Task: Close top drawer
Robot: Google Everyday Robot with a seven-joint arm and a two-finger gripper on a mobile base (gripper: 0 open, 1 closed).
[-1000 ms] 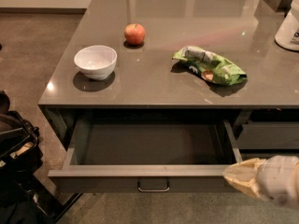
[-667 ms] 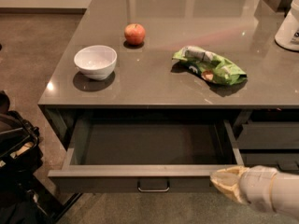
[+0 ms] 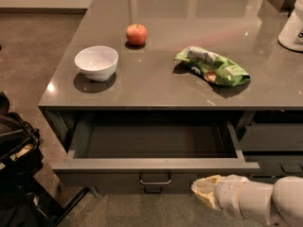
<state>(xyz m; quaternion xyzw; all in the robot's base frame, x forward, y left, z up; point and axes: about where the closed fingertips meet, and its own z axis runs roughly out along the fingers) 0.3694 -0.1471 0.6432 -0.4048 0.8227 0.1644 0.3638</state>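
The top drawer is pulled wide open under the grey counter; it is dark grey, shallow and looks empty, with a small metal loop handle in the middle of its flat front. My gripper is at the lower right, in front of the drawer front and just right of the handle, its pale tip close to or touching the front panel. The white arm runs off to the right edge.
On the counter stand a white bowl, a red apple, a green snack bag and a white container at the far right. A black object sits on the floor at left. More drawers lie to the right.
My gripper has moved left and slightly down along the drawer front, from near its right corner toward the handle. The drawer has been pushed in a little.
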